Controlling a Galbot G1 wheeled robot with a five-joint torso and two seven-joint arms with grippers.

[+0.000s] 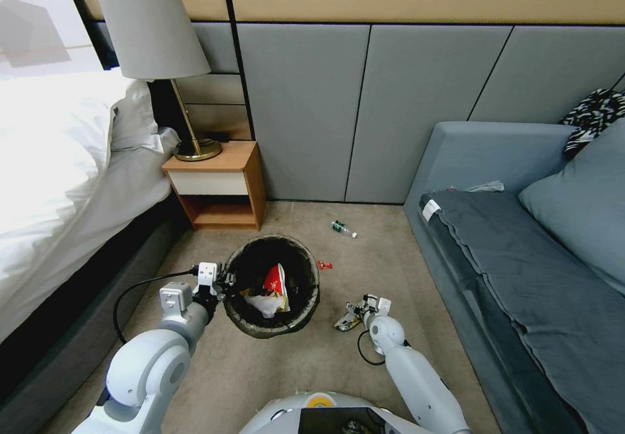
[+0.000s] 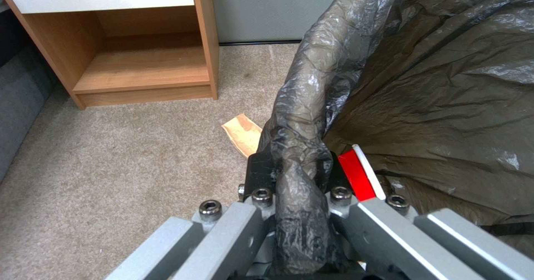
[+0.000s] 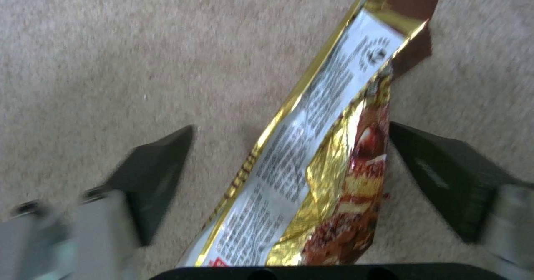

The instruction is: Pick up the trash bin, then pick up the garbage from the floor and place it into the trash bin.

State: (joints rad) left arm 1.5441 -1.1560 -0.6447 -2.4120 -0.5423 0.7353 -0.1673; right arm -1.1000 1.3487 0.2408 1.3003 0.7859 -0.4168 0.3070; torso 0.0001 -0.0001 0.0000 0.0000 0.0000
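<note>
- Your left gripper [image 1: 224,285] is clamped on the near-left rim of the trash bin [image 1: 306,304]; in the left wrist view the two fingers [image 2: 261,175] pinch the dark bag folded over that rim [image 2: 303,146].
- The trash bin sits in front of you, between the bed [image 1: 58,180] and the sofa [image 1: 521,258], just ahead of the nightstand [image 1: 218,183]. You cannot tell whether it rests on the floor [image 1: 364,258] or hangs just above it.
- Inside the bin lie a red-and-white packet [image 1: 275,281] and crumpled white and yellow litter [image 1: 267,304] under it.
- Your right gripper [image 3: 289,175] is low over the carpet to the right of the bin, fingers spread wide on either side of a shiny gold wrapper [image 3: 328,155]; neither finger touches it.
- In the head view that same wrapper [image 1: 348,317] lies on the floor just beside the right gripper [image 1: 364,307].
- A small green bottle [image 1: 343,229] lies farther off near the wall, and a small red scrap [image 1: 324,265] sits just beside the bin's far-right rim.
- A flat brown paper piece [image 2: 242,134] lies on the carpet against the bin's outer side, near the nightstand.
</note>
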